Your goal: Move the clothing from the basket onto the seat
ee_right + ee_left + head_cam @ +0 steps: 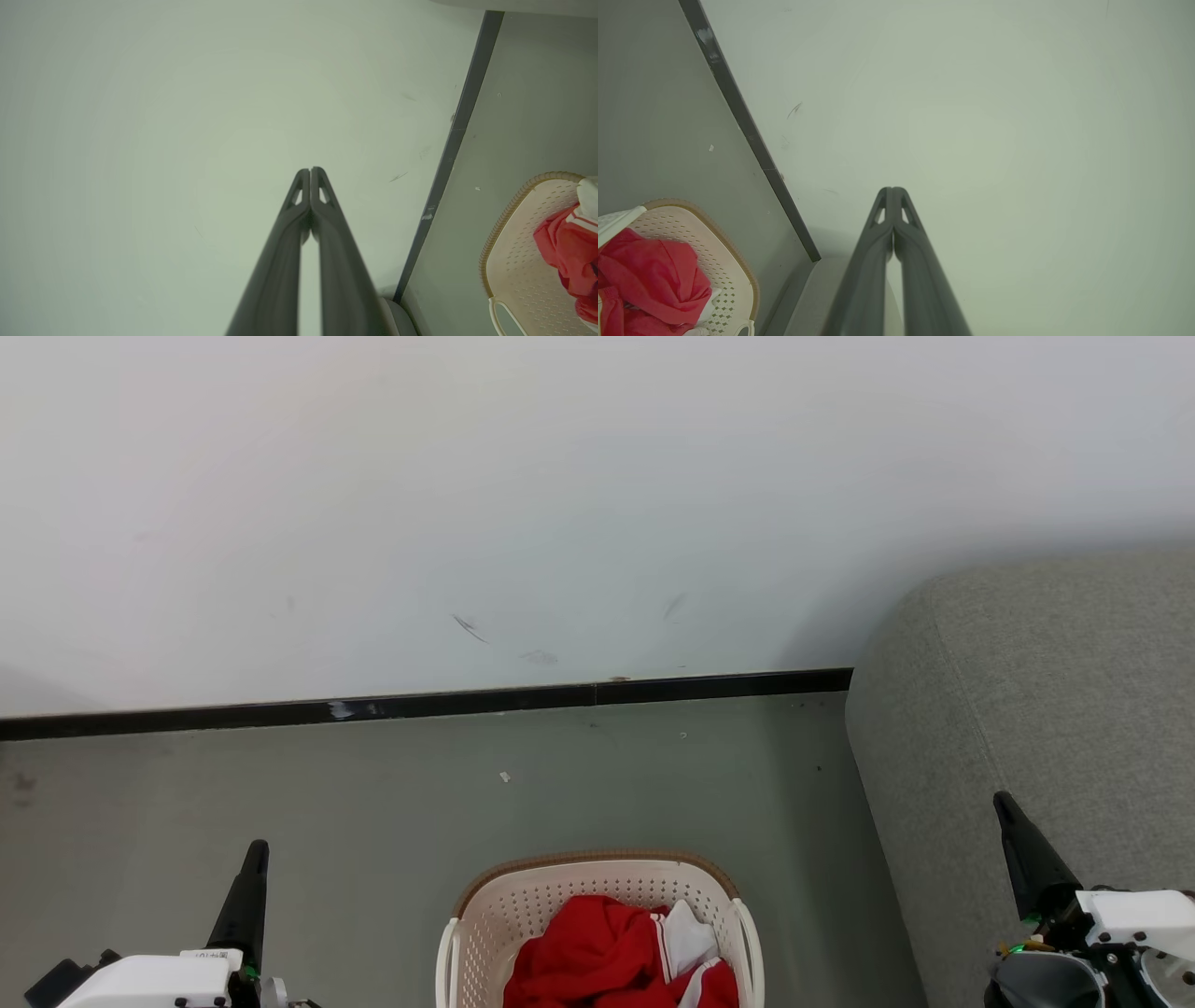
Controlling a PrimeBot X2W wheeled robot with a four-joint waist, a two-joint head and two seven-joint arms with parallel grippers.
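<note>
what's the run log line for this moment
clothing: in basket | basket: on floor, left of seat | left gripper: shut, empty | right gripper: shut, empty | step: pickup not begun

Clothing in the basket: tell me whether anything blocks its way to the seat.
Nothing visible does. The clothing lies heaped in the open-topped basket, and a strip of floor separates the basket from the seat on the robot's right.

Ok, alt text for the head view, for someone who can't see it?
A cream basket holding red clothing sits on the grey floor at bottom centre, before a white wall. The grey seat stands at right; the left pincer and right pincer, both shut, point up from the lower corners.
</note>
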